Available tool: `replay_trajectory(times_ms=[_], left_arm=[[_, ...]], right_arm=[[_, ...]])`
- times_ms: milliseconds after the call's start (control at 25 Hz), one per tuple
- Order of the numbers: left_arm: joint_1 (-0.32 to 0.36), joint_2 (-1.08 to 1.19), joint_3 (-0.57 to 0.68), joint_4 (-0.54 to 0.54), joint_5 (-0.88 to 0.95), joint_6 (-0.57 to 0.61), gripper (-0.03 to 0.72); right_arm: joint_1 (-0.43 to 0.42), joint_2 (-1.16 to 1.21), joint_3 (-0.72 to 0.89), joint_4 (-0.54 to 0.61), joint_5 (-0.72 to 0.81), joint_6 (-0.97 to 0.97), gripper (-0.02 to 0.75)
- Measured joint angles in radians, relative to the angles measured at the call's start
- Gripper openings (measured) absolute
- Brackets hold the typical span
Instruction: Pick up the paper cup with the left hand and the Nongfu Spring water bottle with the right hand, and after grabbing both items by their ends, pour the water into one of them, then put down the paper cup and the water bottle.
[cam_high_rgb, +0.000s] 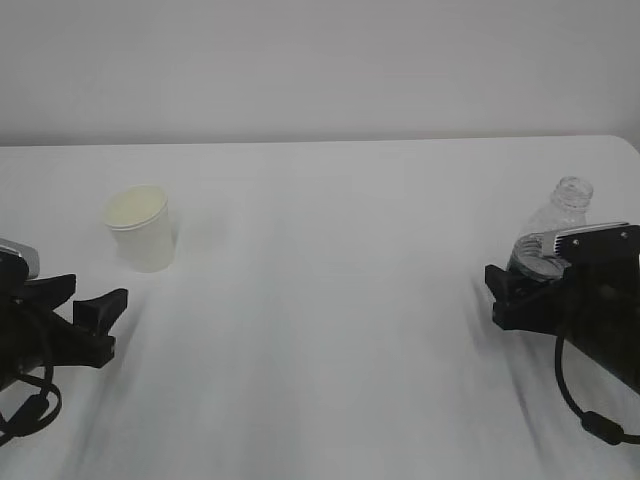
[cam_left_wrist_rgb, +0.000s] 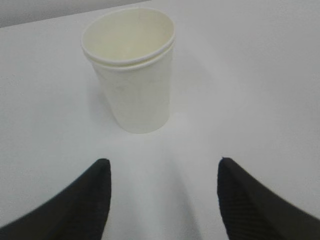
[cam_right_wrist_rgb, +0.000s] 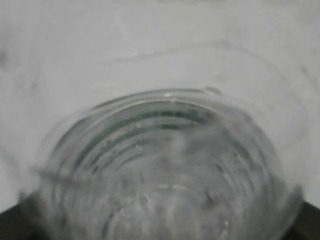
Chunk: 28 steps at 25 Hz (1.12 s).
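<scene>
Though bottle label unreadable, right fingers straddle it, grasp unclear; left fingers spread, cup free.

No readable text shows on the paper cup or the bottle.

Blurred close-up of a clear ribbed plastic water bottle filling most of the picture, its rings curving across the middle with a thin dark green band (likely the label) among them, against a plain white table surface, with dark shapes at both bottom corners
</scene>
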Motion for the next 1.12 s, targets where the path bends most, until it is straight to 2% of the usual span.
replay_trajectory(times_ms=[240, 840, 1120], left_arm=[[0.0, 0.0, 0.0, -0.001, 0.0, 0.0, 0.484], [0.0, 0.018, -0.002, -0.01, -0.001, 0.0, 0.484], [0.0, 0.086, -0.044, -0.01, -0.003, 0.0, 0.484]], right_arm=[[0.0, 0.0, 0.0, -0.004, -0.002, 0.0, 0.489], [0.0, -0.029, 0.013, -0.066, 0.015, -0.014, 0.479], [0.0, -0.08, 0.031, -0.098, 0.02, -0.054, 0.478]])
